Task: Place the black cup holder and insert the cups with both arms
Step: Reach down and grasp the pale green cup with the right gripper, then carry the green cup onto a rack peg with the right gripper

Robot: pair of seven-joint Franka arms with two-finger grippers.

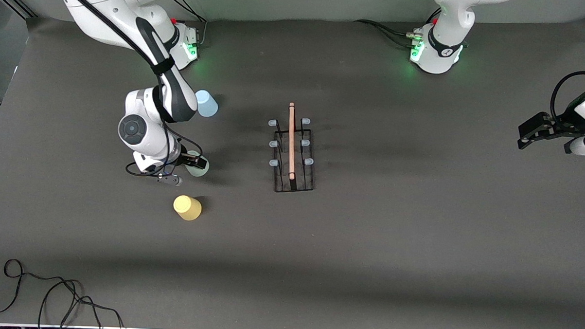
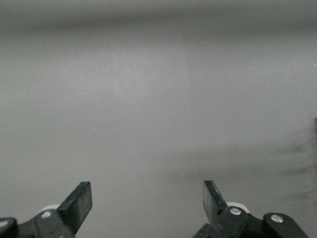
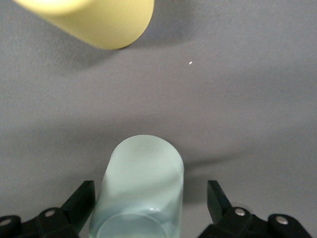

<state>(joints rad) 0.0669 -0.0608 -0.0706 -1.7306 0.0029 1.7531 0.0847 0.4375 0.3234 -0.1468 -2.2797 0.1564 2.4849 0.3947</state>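
The black cup holder (image 1: 293, 155) stands mid-table, its wooden rod handle pointing toward the front camera and all its pegs bare. My right gripper (image 1: 183, 169) is low at the pale grey-green cup (image 1: 198, 164), toward the right arm's end. In the right wrist view the gripper (image 3: 148, 201) is open with the grey-green cup (image 3: 141, 188) between its fingers, and a gap shows beside one finger (image 3: 216, 199). The yellow cup (image 1: 187, 207) (image 3: 94, 20) sits nearer the front camera, the light blue cup (image 1: 206, 103) farther. My left gripper (image 1: 521, 135) (image 2: 147, 198) waits open and empty.
Black cables (image 1: 49, 297) lie at the table's front edge at the right arm's end. The two white bases with green lights (image 1: 435, 52) stand along the table's edge farthest from the front camera. The right arm's forearm (image 1: 173, 94) hangs over the light blue cup's side.
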